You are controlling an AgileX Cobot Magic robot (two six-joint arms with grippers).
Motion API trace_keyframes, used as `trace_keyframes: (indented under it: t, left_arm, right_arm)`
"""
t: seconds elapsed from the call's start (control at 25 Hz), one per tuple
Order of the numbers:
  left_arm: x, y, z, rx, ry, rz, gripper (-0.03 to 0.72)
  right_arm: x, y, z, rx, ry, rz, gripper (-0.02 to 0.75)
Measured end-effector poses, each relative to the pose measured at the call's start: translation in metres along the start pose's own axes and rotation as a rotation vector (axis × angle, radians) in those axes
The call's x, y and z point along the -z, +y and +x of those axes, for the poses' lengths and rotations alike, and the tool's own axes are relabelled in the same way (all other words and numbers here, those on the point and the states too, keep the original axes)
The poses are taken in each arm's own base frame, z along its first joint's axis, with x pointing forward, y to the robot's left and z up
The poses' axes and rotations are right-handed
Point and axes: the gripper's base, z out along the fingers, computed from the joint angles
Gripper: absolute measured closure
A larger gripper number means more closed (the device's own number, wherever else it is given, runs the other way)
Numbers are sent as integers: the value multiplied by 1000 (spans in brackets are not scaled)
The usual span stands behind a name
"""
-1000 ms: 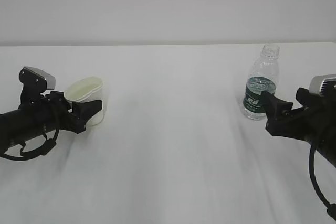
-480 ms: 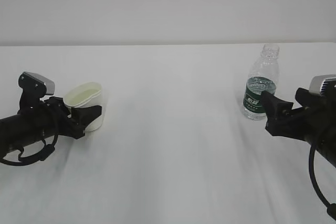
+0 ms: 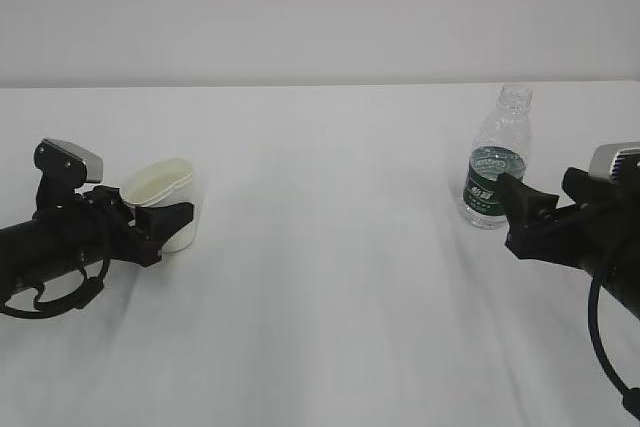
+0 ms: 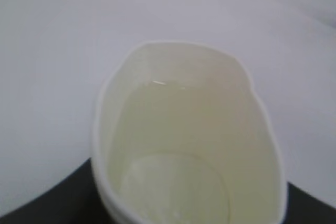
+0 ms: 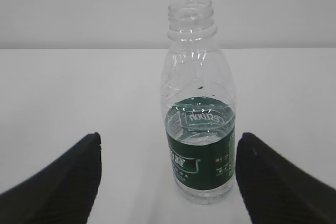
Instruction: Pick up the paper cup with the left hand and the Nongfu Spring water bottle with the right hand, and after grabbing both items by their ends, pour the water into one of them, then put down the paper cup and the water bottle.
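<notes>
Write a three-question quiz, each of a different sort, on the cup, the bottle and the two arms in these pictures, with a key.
1. True or false: the right gripper has its jaws shut on the water bottle.
2. Multiple choice: the paper cup is A) lying on its side, B) squeezed out of round between the left gripper's jaws, C) stacked on the bottle.
3. Fill in: the bottle's neck has no ____.

Key:
1. False: the right wrist view shows the jaws spread, apart from the bottle on both sides.
2. B: the cup's rim looks oval.
3. Cap.
</notes>
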Motion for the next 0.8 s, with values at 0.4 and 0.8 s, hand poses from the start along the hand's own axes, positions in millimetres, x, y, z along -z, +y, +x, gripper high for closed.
trace_keyframes:
  t: [0.4, 0.8]
  left_arm:
    - [0, -1, 0, -7, 1, 12, 230]
    - [0, -1, 0, -7, 1, 12, 179]
  right_arm:
    - [0, 0, 0, -3, 0, 0, 143]
    - [0, 0, 0, -2, 0, 0, 143]
